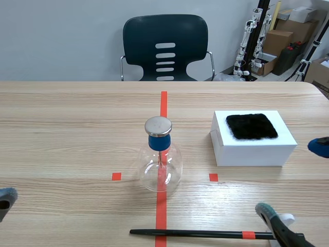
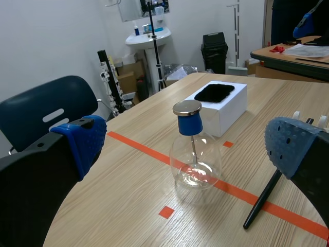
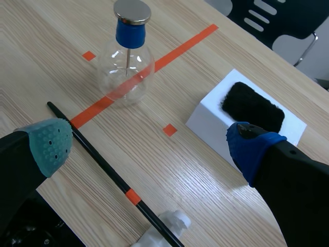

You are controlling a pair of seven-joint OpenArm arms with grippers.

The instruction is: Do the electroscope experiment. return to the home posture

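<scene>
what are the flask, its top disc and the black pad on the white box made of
The flask looks like clear glass: the tape line shows through it and its wall glints. The top disc is apparently polished metal, silvery with a soft sheen. The black pad seems to be fur or fleece, matt and fuzzy; the exact fabric is unclear.

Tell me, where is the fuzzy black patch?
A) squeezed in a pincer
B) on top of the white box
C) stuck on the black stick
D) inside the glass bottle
B: the black patch lies flat on top of the white box, apart from the glass bottle and the black stick.
</scene>
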